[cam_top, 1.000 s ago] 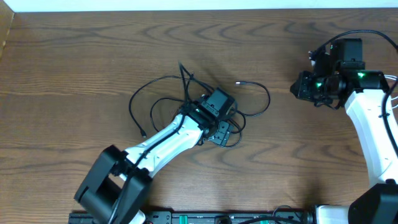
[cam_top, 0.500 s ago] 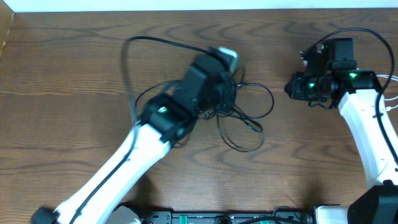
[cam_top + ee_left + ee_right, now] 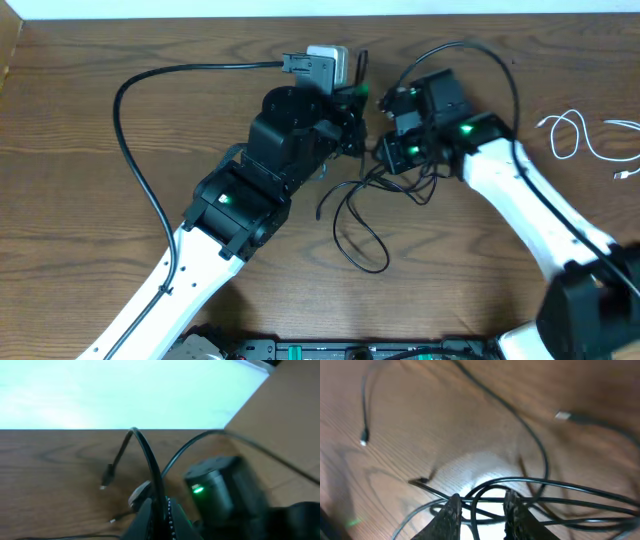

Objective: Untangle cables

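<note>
Near the middle of the frame, thin black cords (image 3: 372, 182) lie tangled in loose loops on your wooden table (image 3: 70, 200). They overlap too much to count. Just above the loops, your two grippers come together over the tangle. The left gripper (image 3: 160, 515) has its fingers pressed together, pinching one black cord (image 3: 150, 462) that arcs upward. The right gripper (image 3: 482, 512) has its fingers spread, with cord loops crossing the gap between them. One white cord (image 3: 566, 135) lies well apart, toward the right edge.
</note>
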### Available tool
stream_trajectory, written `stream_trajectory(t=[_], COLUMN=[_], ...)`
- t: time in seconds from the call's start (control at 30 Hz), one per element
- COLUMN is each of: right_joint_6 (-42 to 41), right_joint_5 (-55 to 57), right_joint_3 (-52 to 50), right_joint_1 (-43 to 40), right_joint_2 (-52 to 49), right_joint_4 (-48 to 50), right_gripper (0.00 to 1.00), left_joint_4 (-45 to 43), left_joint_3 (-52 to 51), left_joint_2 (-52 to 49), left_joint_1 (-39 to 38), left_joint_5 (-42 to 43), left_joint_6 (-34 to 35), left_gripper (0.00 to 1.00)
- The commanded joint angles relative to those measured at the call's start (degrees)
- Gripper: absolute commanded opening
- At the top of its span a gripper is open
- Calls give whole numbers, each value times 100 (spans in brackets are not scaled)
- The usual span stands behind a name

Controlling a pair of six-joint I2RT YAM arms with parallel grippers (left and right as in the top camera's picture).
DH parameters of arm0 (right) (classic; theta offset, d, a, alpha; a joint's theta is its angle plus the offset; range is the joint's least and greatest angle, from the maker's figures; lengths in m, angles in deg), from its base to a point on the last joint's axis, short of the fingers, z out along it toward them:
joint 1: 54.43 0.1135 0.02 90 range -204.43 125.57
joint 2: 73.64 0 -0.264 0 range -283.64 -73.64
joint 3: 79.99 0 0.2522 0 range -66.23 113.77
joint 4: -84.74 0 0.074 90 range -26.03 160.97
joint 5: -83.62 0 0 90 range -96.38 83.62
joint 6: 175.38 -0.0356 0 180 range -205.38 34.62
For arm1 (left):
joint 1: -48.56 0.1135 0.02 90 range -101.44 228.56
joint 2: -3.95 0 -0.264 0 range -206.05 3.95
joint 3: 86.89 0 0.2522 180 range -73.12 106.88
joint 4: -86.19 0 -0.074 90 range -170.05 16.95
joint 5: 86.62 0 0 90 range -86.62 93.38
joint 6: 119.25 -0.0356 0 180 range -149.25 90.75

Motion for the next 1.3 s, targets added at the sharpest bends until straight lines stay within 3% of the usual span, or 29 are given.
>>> stream_trajectory(t=[0.0,0.17,0.2,0.27,0.33,0.43,0.63,0.73,0.87,0.97,1.17,1.27], right_joint_6=[-13,17,15,13,13,9,-376,-376,-378,-533,-852,-960], right_joint_5=[-76,-76,-74,-74,-59,168,1438,2573,2758,2850,3001,3023], right_joint_3=[-4,-4,-4,-4,-4,450,2881,2979,2979,2979,2977,2977], right_joint_1=[142,138,138,138,127,-249,-2337,-3252,-4085,-4505,-4968,-5036], right_joint_2=[-577,-885,-883,-883,-883,-804,55,444,507,507,505,505], right_joint_4=[-55,-227,-249,-492,-564,-562,-756,-833,-922,-911,-1025,-1040], right_gripper=[31,33,29,1,1,1,1,1,1,1,1,1], left_joint_4=[35,599,656,778,1023,2155,3672,3679,3340,2848,1718,1366], left_joint_3=[31,31,31,31,31,9,-273,-273,-271,-271,-269,-260], left_joint_2=[13,7,7,7,4,-72,-750,-994,-999,-999,-1001,-1001], left_joint_1=[22,72,111,214,273,273,575,1239,2686,4286,6083,6955], left_joint_5=[-330,-824,-822,-822,-822,-994,-1985,-2931,-3477,-3449,-2380,-994], left_joint_6=[-243,-328,-328,-326,-326,-326,-323,-321,-293,640,1091,1637], left_gripper=[7,7,7,7,7,7,7,8,7,7,7,7])
